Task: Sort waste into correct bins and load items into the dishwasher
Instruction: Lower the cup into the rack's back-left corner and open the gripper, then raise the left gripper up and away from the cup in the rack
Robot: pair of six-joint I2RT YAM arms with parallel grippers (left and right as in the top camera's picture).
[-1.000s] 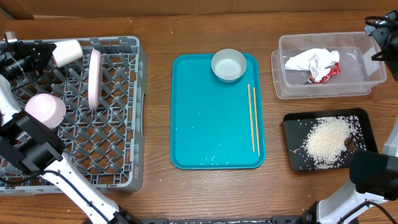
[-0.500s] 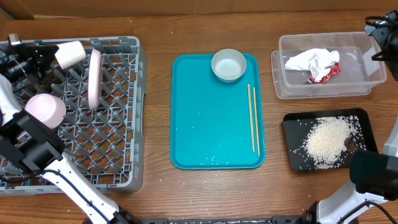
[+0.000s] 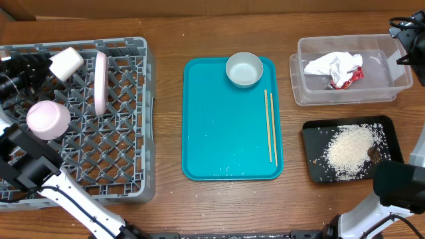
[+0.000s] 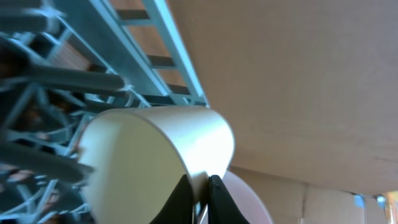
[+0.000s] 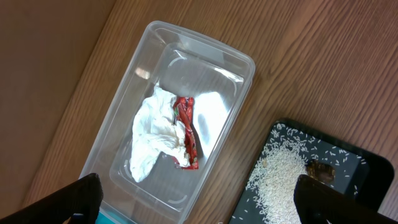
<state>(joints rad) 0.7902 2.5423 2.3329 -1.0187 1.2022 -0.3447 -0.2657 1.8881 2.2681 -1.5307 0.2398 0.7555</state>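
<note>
A small white cup lies tilted over the back-left corner of the grey dishwasher rack, and my left gripper is shut on its rim. In the left wrist view both black fingers pinch the cup wall. A pale plate stands on edge in the rack, next to an upturned pinkish bowl. A second bowl and the chopsticks lie on the teal tray. My right gripper hangs open, holding nothing, above the clear tub and the black tray.
The clear tub holds crumpled white paper and a red wrapper. On the black tray lie a heap of rice and a brown scrap.
The left gripper has carried the cup slightly left and lower over the rack's back corner. The right arm has not moved.
</note>
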